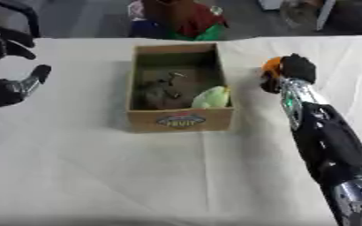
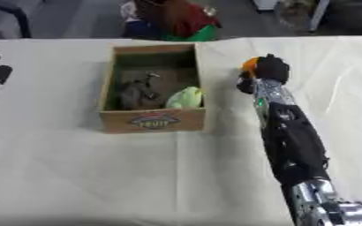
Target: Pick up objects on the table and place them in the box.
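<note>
Right arm enters from the 5 o'clock corner and extends diagonally up the white-covered tabletop [image 1: 99, 176]. The right hand [image 1: 292, 70] lies at about 3 o'clock of the box [image 1: 180, 120], near its right wall but apart from it. Its fingers are curled round an orange object [image 1: 271, 66], of which only an orange edge shows at the hand's upper left side.

The cardboard box sits open at the tabletop's centre, a printed label on its front wall. Inside lie a dark grey object [image 1: 159, 92] at the left and a pale green object [image 1: 212, 97] in the near right corner.

The left hand [image 1: 10, 86] shows at 9 o'clock, well apart from the box, palm raised, fingers spread and holding nothing.
</note>
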